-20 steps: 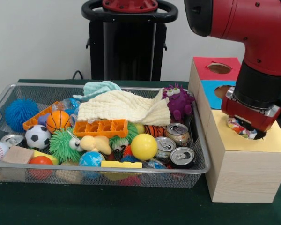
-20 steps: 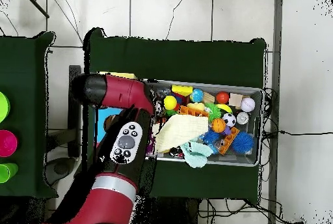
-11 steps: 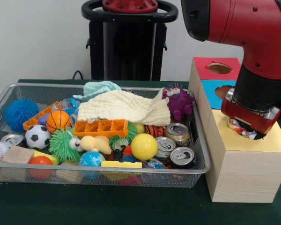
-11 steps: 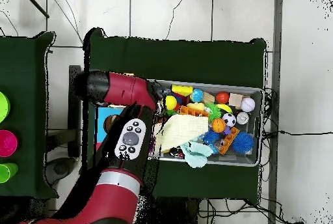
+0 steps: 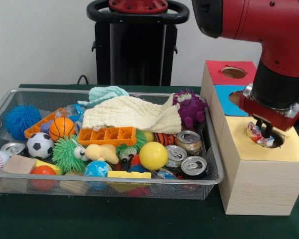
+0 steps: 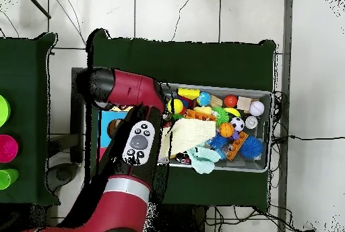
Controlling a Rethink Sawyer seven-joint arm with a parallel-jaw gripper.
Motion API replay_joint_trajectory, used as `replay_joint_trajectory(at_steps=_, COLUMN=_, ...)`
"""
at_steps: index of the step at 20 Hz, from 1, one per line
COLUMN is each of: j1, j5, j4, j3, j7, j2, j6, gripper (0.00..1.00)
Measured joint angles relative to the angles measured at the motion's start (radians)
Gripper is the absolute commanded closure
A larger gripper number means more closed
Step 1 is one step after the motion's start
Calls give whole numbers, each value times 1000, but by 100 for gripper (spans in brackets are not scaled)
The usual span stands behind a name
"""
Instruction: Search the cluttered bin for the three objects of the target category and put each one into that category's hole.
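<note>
The Sawyer arm's claw hangs over the hole in the yellow top of the wooden box, its dark fingers closed at a crumpled, multicoloured wrapper-like object sitting at the hole's rim (whether they truly clamp it cannot be told). To the claw's left in the front view, the wire bin holds balls, a cream cloth, a purple plush monster and four drink cans.
</note>
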Motion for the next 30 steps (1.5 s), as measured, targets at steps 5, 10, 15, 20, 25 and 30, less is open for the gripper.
replay_joint_trajectory(at_steps=5, j1=-21, j5=-1, j4=-9, j3=9, j7=0, j2=-54, j6=89, gripper=100)
replay_joint_trajectory(at_steps=10, j1=-44, j5=-19, j4=-9, j3=12, j7=0, j2=-100, j6=132, gripper=100)
replay_joint_trajectory(at_steps=15, j1=-51, j5=-41, j4=-9, j3=16, j7=0, j2=-113, j6=132, gripper=100)
replay_joint_trajectory(at_steps=20, j1=-52, j5=-41, j4=-8, j3=22, j7=0, j2=-116, j6=132, gripper=100)
replay_joint_trajectory(at_steps=25, j1=-49, j5=-41, j4=-1, j3=27, j7=0, j2=-116, j6=94, gripper=100)
replay_joint_trajectory(at_steps=30, j1=-32, j5=-41, j4=2, j3=27, j7=0, j2=-112, j6=-33, gripper=100)
